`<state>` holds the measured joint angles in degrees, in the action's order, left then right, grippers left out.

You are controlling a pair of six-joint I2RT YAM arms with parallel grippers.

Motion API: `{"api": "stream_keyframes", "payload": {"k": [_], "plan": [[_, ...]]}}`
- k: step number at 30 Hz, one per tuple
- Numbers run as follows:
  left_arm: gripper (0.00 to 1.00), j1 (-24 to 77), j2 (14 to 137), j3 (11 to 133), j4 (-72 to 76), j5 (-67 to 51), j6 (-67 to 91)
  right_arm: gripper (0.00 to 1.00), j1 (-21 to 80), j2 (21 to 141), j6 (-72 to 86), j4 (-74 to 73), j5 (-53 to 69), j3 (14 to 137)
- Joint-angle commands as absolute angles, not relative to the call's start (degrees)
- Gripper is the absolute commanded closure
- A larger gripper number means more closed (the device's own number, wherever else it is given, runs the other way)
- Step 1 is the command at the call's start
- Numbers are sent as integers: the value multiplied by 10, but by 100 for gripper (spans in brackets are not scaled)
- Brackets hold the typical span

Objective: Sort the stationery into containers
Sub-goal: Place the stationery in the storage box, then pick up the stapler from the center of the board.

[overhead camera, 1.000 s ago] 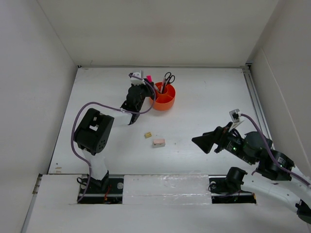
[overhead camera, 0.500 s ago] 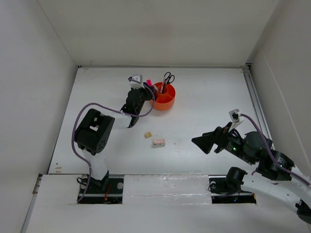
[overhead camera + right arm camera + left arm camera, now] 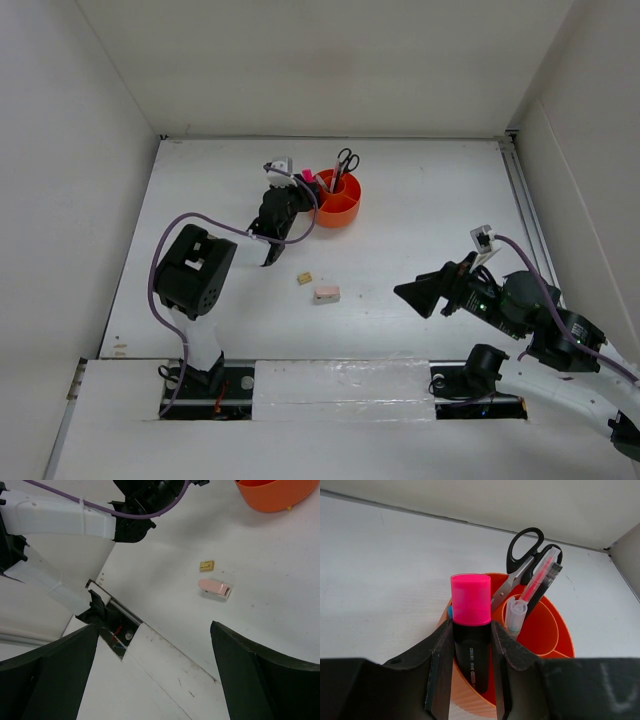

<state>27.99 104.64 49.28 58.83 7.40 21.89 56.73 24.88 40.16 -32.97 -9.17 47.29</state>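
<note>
**White table, pink-capped highlighter pinched partly inside the organiser**

White table (image 3: 420, 200) and pale walls enclose the scene, both arm bases at the near edge. The left claw (image 3: 471, 630) is closed around the black barrel of the pink-capped highlighter (image 3: 470, 600). One finger presses each flank, and the pink cap stands upright above the fingertips. Directly beyond this claw sits the round orange organiser (image 3: 547, 625). The barrel goes down behind the near side of its ribbed wall, so the highlighter is inside the rim, in a compartment. Its lower end is hidden behind that wall.

Past the claw and to its right, the black-handled scissors (image 3: 506, 584) stand in the organiser, handles up and leaning away. A clear pen with a pink core (image 3: 538, 577) leans beside them, touching the handles. A sliver of blue (image 3: 449, 611) shows at the rim, just left of the gripped barrel.

The right claw (image 3: 155, 675) hangs above the table with its fingers spread wide and nothing between them. Ahead of it lie a small stapler and a tan block. The pinkish stapler (image 3: 214, 588) is the nearer, and the small tan block (image 3: 206, 565) lies just beyond it, apart from it. Both are well short of the organiser.
</note>
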Motion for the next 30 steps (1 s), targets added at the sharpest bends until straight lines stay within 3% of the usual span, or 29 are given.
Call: {"api": "stream_keyframes", "payload": {"k": [1, 5, 12, 13, 20, 22, 24, 30], "plan": [[98, 279, 1034, 490, 621, 59, 224, 1, 573, 252, 403, -310, -86, 480], [79, 279, 1029, 484, 621, 59, 229, 1, 573, 252, 403, -310, -86, 480], [60, 279, 996, 479, 615, 76, 236, 1, 573, 258, 403, -305, -81, 475], [53, 279, 987, 479, 615, 81, 236, 1, 573, 258, 403, -305, -81, 475], [39, 279, 938, 467, 610, 105, 236, 1, 573, 258, 403, -300, -76, 475], [25, 279, 918, 453, 602, 140, 243, 1, 573, 263, 403, -300, -76, 475], [0, 279, 882, 447, 562, 166, 243, 1, 573, 268, 398, -300, -81, 469], [0, 279, 768, 447, 371, 266, 318, 0, 573, 308, 398, -268, -93, 449]]}}
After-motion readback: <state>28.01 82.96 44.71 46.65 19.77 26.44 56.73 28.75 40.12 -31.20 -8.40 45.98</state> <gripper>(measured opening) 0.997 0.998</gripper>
